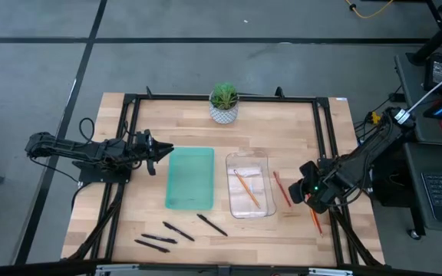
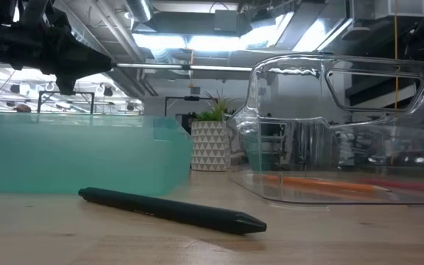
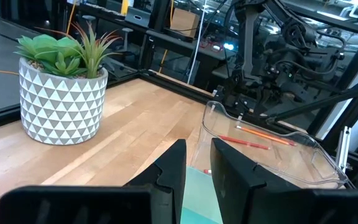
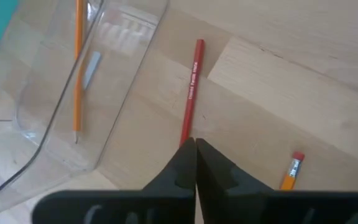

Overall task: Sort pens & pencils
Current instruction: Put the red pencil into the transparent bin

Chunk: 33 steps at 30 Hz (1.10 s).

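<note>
Four black pens [image 1: 212, 224] [image 1: 179, 231] [image 1: 152, 244] lie flat on the table near its near edge; one pen [image 2: 171, 210] shows close in the low view. One orange pencil [image 1: 245, 188] [image 4: 78, 68] lies in the clear tray [image 1: 248, 162]. A red pencil [image 1: 282, 188] [image 4: 191, 93] lies on the wood just right of that tray. Another orange pencil [image 1: 315, 222] [image 4: 291, 171] lies under the right arm. My right gripper [image 1: 301, 188] [image 4: 194, 146] is shut, with its tips over the red pencil's end. My left gripper [image 1: 159, 151] [image 3: 199, 168] is narrowly open beside the teal tray's left edge. My right gripper's shut fingertips [image 4: 185, 152] stand at the near end of the red pencil [image 4: 184, 138], coming from above on a slant. The pencil lies flat on the table. The tips do not touch it.
A teal tray [image 1: 190, 178] [image 2: 79, 154] sits left of the clear tray [image 2: 344, 125], both mid-table. A potted plant [image 1: 223, 103] [image 3: 61, 93] stands at the far edge. A black frame [image 1: 133, 103] rims the table. Bare wood lies between the trays and the pens.
</note>
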### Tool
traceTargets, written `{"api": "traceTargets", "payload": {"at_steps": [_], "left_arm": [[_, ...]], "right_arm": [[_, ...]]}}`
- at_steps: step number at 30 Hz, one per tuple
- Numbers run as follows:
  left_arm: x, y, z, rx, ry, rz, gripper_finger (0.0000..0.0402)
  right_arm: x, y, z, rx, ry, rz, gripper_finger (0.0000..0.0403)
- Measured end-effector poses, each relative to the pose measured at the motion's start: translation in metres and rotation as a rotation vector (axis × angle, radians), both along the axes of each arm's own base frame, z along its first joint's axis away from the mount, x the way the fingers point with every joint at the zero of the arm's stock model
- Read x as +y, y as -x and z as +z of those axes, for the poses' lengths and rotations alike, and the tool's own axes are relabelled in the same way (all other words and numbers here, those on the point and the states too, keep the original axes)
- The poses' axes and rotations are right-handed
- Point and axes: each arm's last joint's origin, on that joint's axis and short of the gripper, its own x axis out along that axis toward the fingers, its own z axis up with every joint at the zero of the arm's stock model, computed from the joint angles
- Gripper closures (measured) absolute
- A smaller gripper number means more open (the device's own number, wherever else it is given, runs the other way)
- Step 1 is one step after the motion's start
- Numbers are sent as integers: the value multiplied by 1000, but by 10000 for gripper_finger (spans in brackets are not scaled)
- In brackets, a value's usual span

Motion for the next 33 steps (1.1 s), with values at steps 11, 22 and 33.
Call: {"api": "traceTargets", "payload": {"at_steps": [11, 22, 33], "left_arm": [[0, 0, 0, 0, 0, 0, 333], [0, 0, 0, 0, -1, 0, 333], [0, 0, 0, 0, -1, 0, 333]], "right_arm": [[4, -7, -12, 8, 132, 45, 239], [29, -29, -47, 88, 114, 138, 183], [37, -35, -77, 212, 139, 132, 210]]}}
